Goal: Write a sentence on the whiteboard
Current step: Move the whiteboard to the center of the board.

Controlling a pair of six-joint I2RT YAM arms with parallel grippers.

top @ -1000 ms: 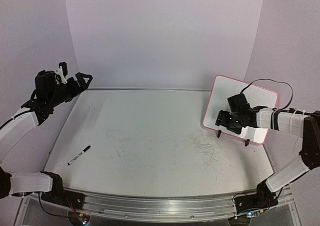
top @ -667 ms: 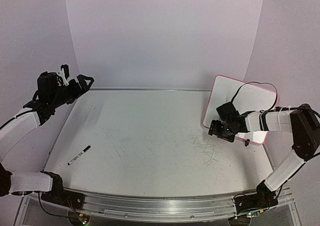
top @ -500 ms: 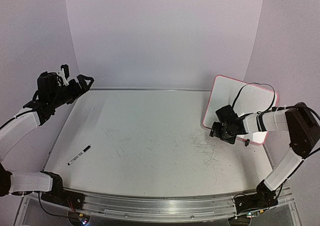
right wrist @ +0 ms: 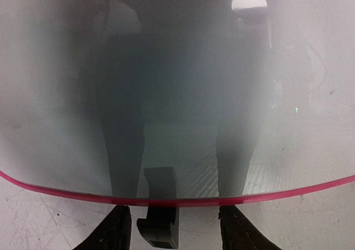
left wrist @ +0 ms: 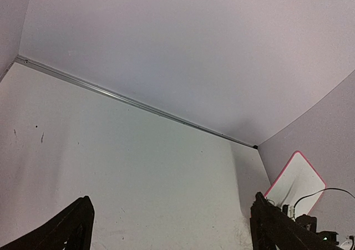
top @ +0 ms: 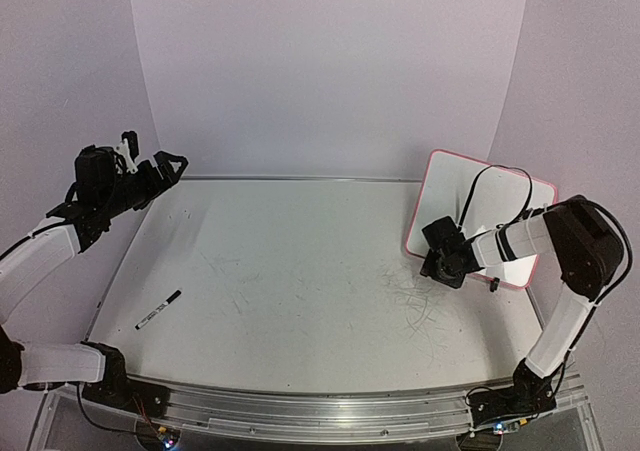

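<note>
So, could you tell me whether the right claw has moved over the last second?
Yes. The right claw has slid left and toward the near side, from the middle of the red-framed glossy white whiteboard to its lower left edge.

Glossy whiteboard [right wrist: 177, 95], red-pink lower edge, black clip foot [right wrist: 160, 205] inside spread gripper [right wrist: 175, 230]

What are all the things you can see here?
table: one, white and scuffed, under everything
whiteboard: one, white with a red-pink frame, propped at the far right
clip feet: two showing, black, under the whiteboard's bottom edge
marker: one, black and white, lying near the table's left edge
left gripper: one, black, open, raised at far left
right gripper: one, black, open, fingers either side of one clip foot
</note>
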